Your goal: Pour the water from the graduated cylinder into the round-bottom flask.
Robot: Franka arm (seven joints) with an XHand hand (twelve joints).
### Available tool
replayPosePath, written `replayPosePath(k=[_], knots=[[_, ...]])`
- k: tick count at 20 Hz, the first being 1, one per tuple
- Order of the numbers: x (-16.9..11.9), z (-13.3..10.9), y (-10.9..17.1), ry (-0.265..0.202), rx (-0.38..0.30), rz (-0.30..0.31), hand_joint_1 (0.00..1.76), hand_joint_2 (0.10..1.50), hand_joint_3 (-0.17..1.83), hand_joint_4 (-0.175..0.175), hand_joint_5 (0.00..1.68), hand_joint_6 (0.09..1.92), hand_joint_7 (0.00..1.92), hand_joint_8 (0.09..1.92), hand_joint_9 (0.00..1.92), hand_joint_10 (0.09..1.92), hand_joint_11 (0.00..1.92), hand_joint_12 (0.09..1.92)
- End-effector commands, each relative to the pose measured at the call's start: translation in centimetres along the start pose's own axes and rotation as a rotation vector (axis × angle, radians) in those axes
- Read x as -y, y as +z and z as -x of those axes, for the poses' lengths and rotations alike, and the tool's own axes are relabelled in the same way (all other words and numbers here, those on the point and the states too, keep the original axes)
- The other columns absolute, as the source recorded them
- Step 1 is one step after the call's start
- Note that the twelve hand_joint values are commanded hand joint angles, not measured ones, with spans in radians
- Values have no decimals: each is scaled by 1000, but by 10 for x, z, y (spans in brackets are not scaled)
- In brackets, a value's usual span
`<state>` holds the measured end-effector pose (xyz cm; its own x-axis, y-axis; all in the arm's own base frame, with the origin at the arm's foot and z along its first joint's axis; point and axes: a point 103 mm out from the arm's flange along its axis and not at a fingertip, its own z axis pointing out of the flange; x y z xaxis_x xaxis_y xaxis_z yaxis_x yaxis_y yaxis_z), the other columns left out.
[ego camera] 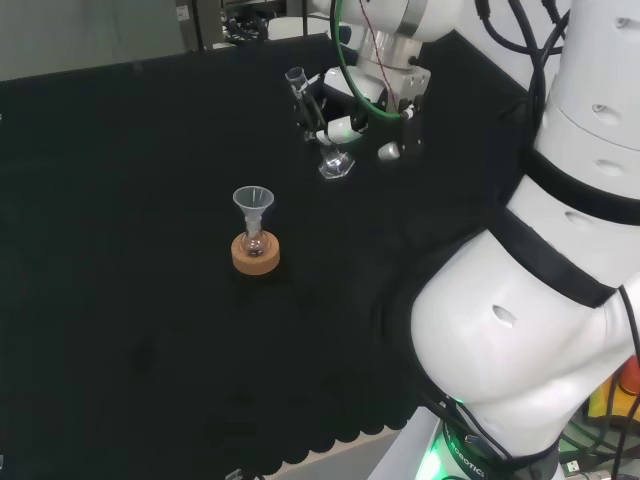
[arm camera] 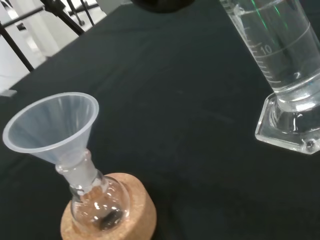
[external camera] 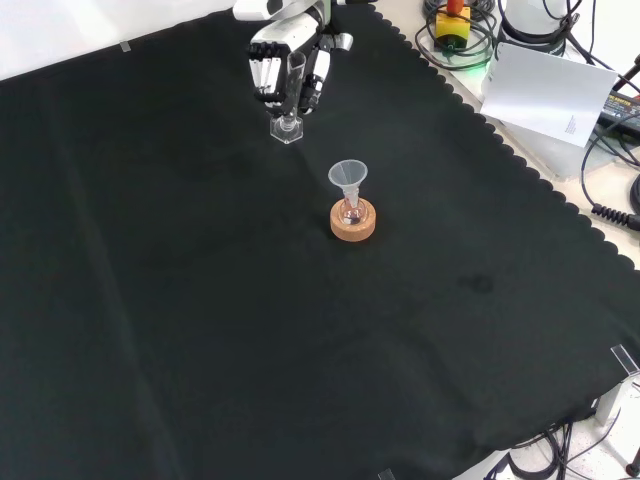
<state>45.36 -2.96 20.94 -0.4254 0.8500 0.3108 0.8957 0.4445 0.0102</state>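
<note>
So the graduated cylinder point(external camera: 290, 95) is held tilted with its hexagonal clear foot in the air above the black cloth point(external camera: 200, 330), and the wrist view shows a water line sitting a bit above the printed scale mark near the bottom, so there's liquid in it. The hand point(external camera: 285, 65) is right up against it: in the front view the black and white fingers point(external camera: 266, 75) are wrapped around the tube from behind, with the tube running up between them, so I'd call that a grip on the cylinder. The foot looks like it's well clear of the cloth.

Taking the cylinder as the reference, the round-bottom flask point(external camera: 352, 212) sits near it but clearly apart, closer to the camera and a little to the right in the front view; in the head view it's to the left of the cylinder and nearer the camera. The flask rests in a cork ring point(external camera: 353, 225) that works as its stand, and a translucent funnel point(external camera: 348, 177) is stuck in its neck, upright. In the wrist view there's something small and dark at the bottom of the flask bulb, can't tell what it is.

Further from the cylinder, off the cloth's scalloped edge at the right of the front view, there's a white sheet of paper point(external camera: 545, 90) and some cables point(external camera: 610, 150).
</note>
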Motion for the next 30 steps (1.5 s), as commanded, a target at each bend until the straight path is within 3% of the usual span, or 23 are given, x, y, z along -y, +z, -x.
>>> replayPosePath(k=[1, 6, 14, 18, 30], knots=[[3, -20, 12, 16, 121, -185, 1258, 1115, -2, -175, 965, 1009, 1000, 1003, 1500, 87, 1344, 719], [7, -29, 14, 22, 177, -285, 1258, 1114, -2, -175, 968, 1006, 1003, 999, 1502, 87, 1346, 717], [9, -49, 31, 1, 299, -546, 1259, 1112, -2, -175, 972, 999, 1007, 992, 1504, 87, 1349, 714], [18, -52, 41, 8, 340, -639, 1260, 1111, -2, -175, 974, 996, 1010, 989, 1506, 87, 1352, 712], [41, -39, 37, 88, 411, -794, 1261, 1107, -2, -175, 981, 987, 1016, 978, 1511, 87, 1355, 706]])
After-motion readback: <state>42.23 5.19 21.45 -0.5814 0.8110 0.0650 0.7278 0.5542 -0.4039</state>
